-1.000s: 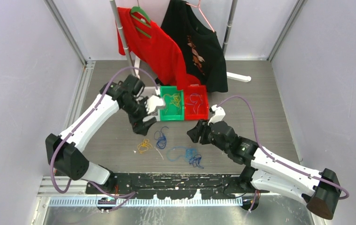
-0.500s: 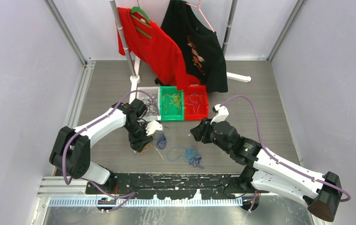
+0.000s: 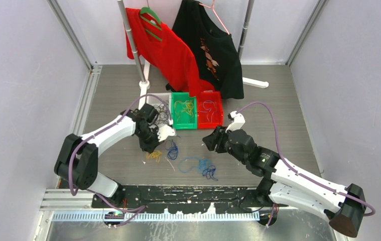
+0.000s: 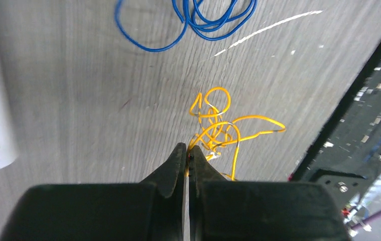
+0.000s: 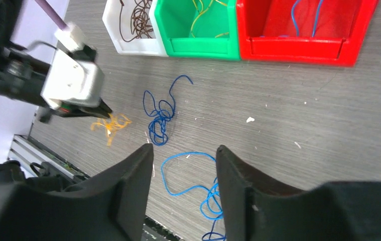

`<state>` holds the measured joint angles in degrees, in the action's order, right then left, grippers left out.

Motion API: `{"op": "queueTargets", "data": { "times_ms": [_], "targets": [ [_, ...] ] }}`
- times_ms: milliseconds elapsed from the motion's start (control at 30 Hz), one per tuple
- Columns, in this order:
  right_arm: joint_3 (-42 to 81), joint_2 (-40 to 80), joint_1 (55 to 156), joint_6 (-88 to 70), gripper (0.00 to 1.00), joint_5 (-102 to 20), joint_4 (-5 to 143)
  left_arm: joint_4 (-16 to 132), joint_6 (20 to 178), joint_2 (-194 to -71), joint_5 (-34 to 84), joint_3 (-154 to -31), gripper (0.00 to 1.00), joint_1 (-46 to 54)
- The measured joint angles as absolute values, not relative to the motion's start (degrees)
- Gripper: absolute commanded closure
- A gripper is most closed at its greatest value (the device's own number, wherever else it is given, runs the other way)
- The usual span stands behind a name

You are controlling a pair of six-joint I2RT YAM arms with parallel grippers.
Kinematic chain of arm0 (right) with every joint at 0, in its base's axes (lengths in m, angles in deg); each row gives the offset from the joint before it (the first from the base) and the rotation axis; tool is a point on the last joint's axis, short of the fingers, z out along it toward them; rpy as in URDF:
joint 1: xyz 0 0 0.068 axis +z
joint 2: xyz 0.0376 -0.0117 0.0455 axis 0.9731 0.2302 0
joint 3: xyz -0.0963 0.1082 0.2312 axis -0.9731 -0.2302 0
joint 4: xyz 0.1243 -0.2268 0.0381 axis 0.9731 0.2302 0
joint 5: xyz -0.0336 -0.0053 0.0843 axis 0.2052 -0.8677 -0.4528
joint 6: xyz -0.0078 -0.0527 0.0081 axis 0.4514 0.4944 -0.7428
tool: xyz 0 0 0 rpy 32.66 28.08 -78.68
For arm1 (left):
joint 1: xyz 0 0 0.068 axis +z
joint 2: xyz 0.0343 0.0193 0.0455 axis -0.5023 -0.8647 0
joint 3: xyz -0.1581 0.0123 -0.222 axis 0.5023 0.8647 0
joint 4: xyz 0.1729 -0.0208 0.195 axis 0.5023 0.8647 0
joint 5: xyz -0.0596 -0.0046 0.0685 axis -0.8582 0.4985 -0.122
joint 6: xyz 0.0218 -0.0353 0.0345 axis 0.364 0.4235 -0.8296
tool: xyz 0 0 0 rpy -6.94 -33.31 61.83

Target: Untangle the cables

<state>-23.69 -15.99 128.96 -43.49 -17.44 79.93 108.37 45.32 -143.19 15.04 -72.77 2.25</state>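
Slippage looked the main risk: the left gripper (image 4: 187, 150), its jaws pressed together on a strand of the yellow clump (image 4: 217, 125) lying on the table (image 4: 78, 125), might lose the strand or drag the whole knot. The right gripper (image 5: 184, 150) hung spread and empty above the blue tangles (image 5: 159, 120). Farther off, the bins (image 5: 198, 47) were cut off, their contents easy to make out.

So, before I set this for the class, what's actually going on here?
The left gripper is shut on a thin yellow-orange wire tangle low over the grey table. The right gripper is open and holds nothing. A small dark-blue wire tangle and a larger blue wire tangle lie loose. A white plastic bin, green plastic bin and red plastic bin hold sorted wires.
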Motion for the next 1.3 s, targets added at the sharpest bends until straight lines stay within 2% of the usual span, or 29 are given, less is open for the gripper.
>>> {"op": "queueTargets", "data": {
  "times_ms": [200,367,567,767,967,1033,1200,1300],
  "targets": [
    [-21.79,-12.84,128.96,-40.50,0.28,-17.65,77.61,120.81,46.77,-137.51,9.77,-88.47,1.00,3.34],
    [-19.51,-7.99,128.96,-39.12,0.21,-22.05,69.92,128.28,50.52,-133.42,3.08,-99.20,1.00,3.54],
    [-15.86,-2.17,130.01,-39.87,0.20,-30.48,59.12,133.90,56.62,-132.94,-4.44,-104.44,1.00,3.54],
    [-12.93,0.41,133.20,-40.11,0.29,-37.85,50.55,134.18,63.42,-133.14,-9.51,-106.59,1.00,3.54],
    [-11.93,3.03,133.60,-41.11,0.39,-40.80,48.02,134.05,67.55,-134.49,-13.51,-110.06,1.00,3.54],
    [-11.78,3.71,133.60,-41.46,0.45,-40.82,47.75,134.08,68.53,-134.84,-14.40,-110.52,1.00,3.54],
    [-11.29,5.35,133.60,-42.73,0.71,-40.89,45.79,134.10,69.76,-135.21,-15.39,-111.26,1.00,3.54],
    [-11.27,5.13,133.71,-42.99,0.74,-40.71,45.22,134.45,69.52,-135.23,-15.52,-111.66,1.00,3.72]
  ]
}}
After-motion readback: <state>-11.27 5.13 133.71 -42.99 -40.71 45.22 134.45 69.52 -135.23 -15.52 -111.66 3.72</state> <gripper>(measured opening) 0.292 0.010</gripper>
